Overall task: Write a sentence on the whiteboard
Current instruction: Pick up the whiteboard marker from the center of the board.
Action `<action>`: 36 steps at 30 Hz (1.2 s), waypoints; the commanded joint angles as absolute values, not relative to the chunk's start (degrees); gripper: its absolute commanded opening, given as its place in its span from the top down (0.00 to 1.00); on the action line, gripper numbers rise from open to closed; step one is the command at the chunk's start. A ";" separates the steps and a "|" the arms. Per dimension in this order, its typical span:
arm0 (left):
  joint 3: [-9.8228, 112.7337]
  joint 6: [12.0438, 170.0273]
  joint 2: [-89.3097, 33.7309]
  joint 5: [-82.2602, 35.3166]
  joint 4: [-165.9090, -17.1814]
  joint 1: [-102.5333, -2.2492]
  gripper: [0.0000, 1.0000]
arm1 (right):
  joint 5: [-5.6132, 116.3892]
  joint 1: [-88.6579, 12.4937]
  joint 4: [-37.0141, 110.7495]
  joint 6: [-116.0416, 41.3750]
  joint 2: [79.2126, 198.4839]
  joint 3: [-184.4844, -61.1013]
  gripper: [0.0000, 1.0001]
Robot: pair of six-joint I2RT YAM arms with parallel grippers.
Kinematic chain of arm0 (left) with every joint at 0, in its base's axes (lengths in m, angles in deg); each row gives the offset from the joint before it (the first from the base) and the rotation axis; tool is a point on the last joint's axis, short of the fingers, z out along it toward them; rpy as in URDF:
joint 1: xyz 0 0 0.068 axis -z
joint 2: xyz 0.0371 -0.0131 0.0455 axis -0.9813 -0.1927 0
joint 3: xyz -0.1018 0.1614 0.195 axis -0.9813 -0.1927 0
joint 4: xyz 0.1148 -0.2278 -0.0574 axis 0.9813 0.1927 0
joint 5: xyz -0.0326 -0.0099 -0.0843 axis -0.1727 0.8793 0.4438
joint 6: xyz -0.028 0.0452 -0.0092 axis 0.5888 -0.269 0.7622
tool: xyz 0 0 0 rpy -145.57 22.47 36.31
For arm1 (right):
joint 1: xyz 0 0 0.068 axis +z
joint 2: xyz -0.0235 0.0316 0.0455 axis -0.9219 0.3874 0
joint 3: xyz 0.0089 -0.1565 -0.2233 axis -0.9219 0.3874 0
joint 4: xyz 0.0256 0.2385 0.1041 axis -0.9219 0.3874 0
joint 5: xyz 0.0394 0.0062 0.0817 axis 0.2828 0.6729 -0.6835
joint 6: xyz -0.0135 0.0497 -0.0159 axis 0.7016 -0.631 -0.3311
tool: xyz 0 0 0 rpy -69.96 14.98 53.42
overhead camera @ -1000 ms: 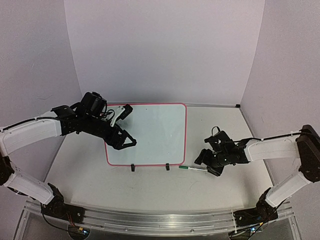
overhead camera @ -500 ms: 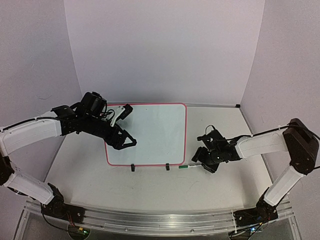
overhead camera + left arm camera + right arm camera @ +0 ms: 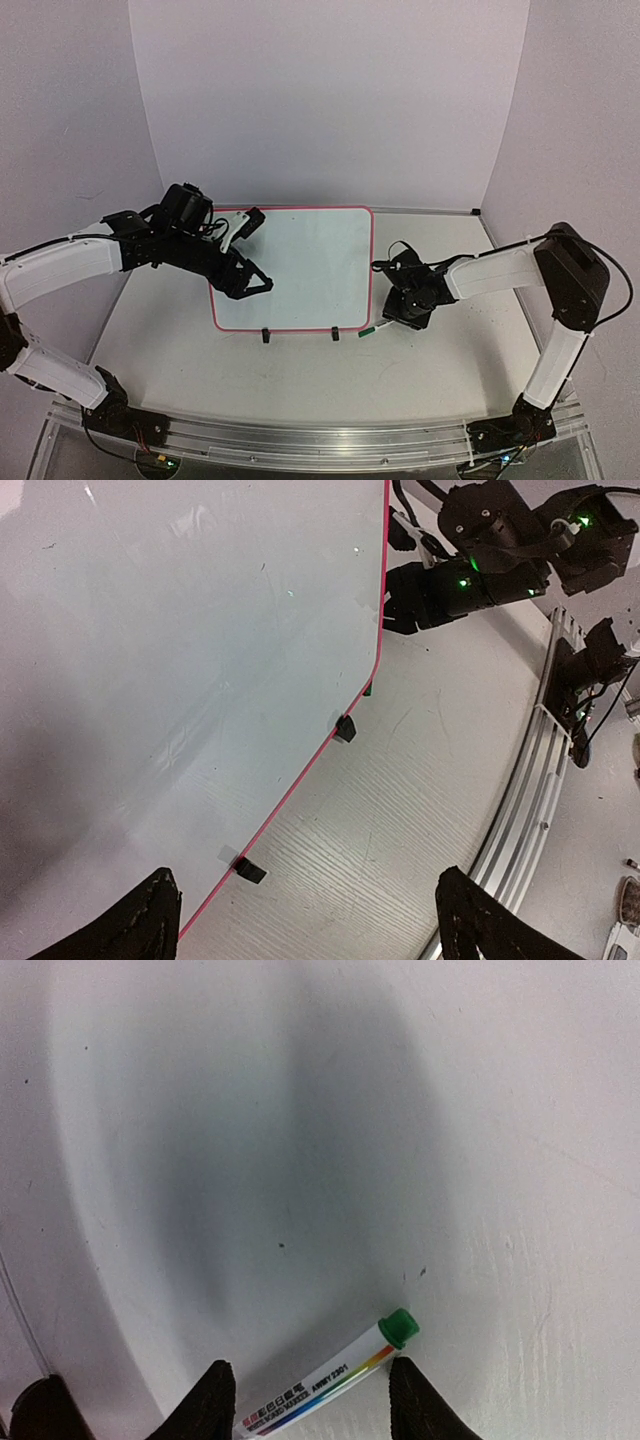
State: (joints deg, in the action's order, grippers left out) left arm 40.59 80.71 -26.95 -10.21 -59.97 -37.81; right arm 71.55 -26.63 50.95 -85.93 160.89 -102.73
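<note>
The whiteboard (image 3: 300, 265) lies flat on the table, white with a thin pink frame and two black clip feet on its near edge. Its face (image 3: 180, 660) is blank, and no sentence is in view. A white marker with a green end (image 3: 330, 1380) lies on the table just right of the board's near right corner (image 3: 368, 331). My right gripper (image 3: 400, 318) is down over the marker, and the barrel lies slantwise between its fingertips (image 3: 312, 1400) with no clear gap on either side. My left gripper (image 3: 255, 255) hangs wide open over the board's left part, with nothing between its fingertips (image 3: 310, 930).
Purple walls close in the back and both sides. The aluminium rail (image 3: 320, 440) with the arm bases runs along the near edge. The right arm (image 3: 470, 570) shows beside the board's right edge in the left wrist view.
My right arm has slid left along the table toward the board's corner and over the marker, and its jaws have narrowed around it. The left arm and the board have not moved.
</note>
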 commanded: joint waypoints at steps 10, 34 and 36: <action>40.07 79.60 -23.85 -9.41 -61.49 -37.85 0.13 | 74.14 -26.40 58.77 -81.08 165.53 -105.95 0.79; 27.33 119.66 -23.50 -28.63 -96.23 -20.34 0.16 | 75.53 -25.81 58.58 -88.18 134.15 -97.88 1.00; 27.69 120.75 -25.34 -29.04 -98.54 -18.54 0.16 | 76.50 -24.13 58.37 -89.28 131.24 -98.98 1.00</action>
